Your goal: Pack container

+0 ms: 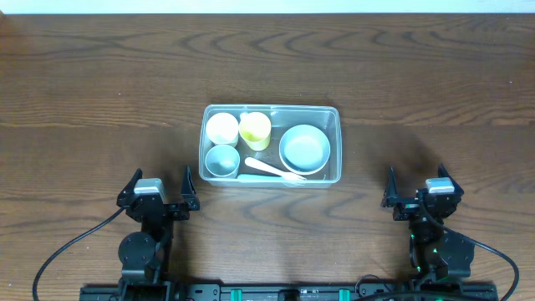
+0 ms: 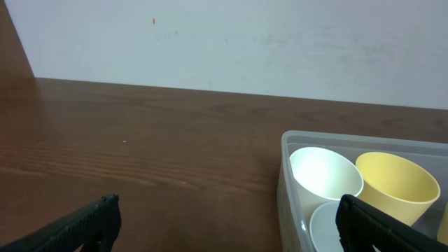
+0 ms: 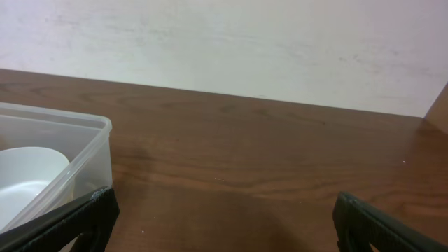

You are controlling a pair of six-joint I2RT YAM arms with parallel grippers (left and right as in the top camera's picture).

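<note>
Both my grippers are wide open and hold nothing. The left gripper sits at 7 o'clock on the wooden table. The right gripper sits at 5 o'clock.

The container is a clear plastic tub in the middle of the table, between the two grippers and a bit further from me. Its long side runs from 9 o'clock to 3 o'clock. From the left gripper it lies at about 2 o'clock. From the right gripper it lies at about 10 o'clock. The left one is nearer.

Inside I see a white cup, a yellow cup, a small grey-blue cup, a bigger light blue bowl and a white fork. I think the packing is about done. If I had to reach in for the cups, I'd use the left arm.
</note>
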